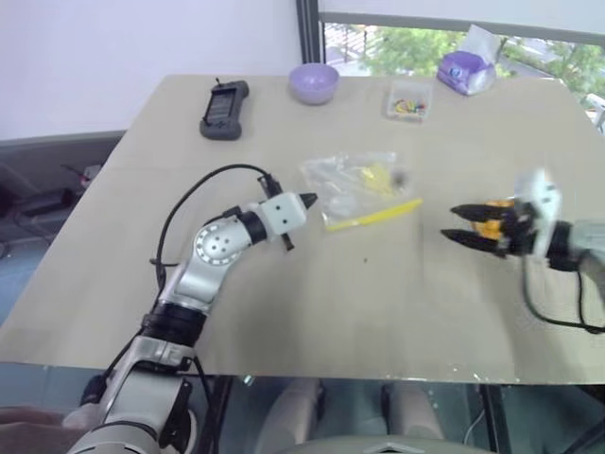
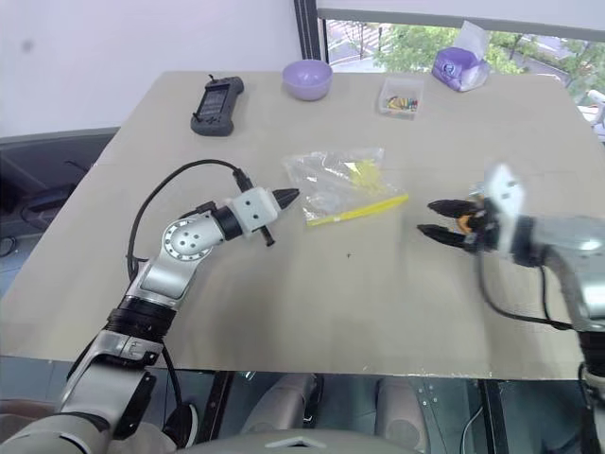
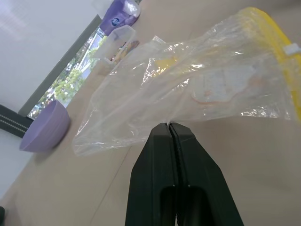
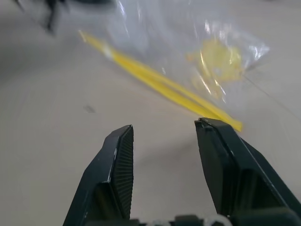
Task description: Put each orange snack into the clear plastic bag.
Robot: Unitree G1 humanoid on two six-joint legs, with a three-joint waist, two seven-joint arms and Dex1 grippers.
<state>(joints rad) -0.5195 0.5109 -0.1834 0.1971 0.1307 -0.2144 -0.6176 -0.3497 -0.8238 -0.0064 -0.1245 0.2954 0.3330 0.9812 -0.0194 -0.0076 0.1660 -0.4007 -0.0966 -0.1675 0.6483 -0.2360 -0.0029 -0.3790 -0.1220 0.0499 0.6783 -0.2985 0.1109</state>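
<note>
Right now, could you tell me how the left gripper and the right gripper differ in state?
The left gripper is shut, pinching the clear plastic bag's edge; the right gripper stands open, apart from the bag. The left sits beside the bag, the right short of its yellow seal strip. Both have black fingers.

My table is a beige top that runs up to a window. At its far edge lie a black handheld device, a purple bowl, a small clear box of coloured bits and a purple tissue pack. Near the middle lies the clear plastic bag, crinkled, its yellow seal strip on the side nearer to me.
</note>
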